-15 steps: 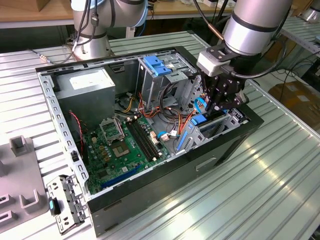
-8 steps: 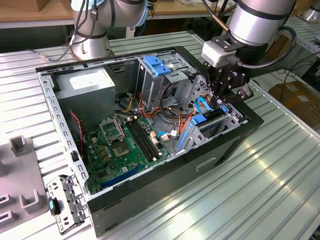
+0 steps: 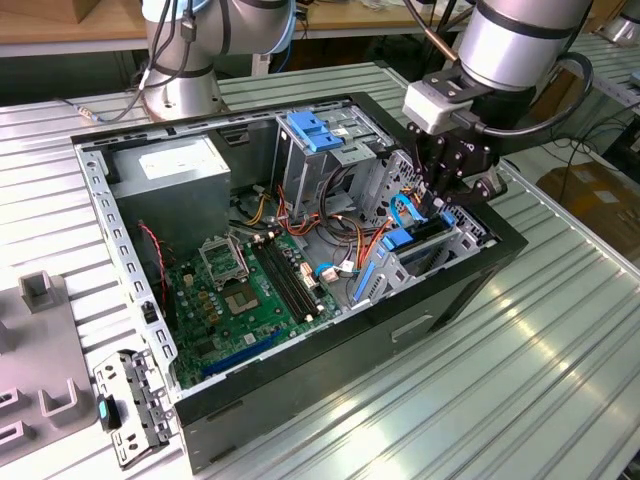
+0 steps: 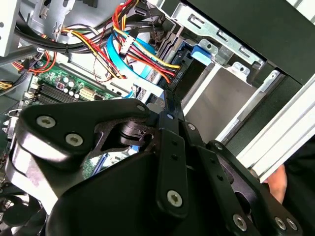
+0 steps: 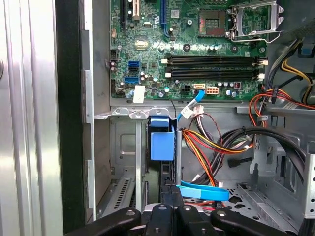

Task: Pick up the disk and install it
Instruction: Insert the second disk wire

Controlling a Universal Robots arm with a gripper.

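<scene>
The hand [image 3: 452,190] was closed on the disk [image 3: 415,243], which stood on edge in the open case's [image 3: 330,360] drive bay, long axis running down into the bay.

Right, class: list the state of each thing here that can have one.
computer case: lying on its side, open.
disk: on edge in the front drive bay.
gripper: down at that bay, over the disk.
memory slots: empty.
processor socket: empty.
</scene>
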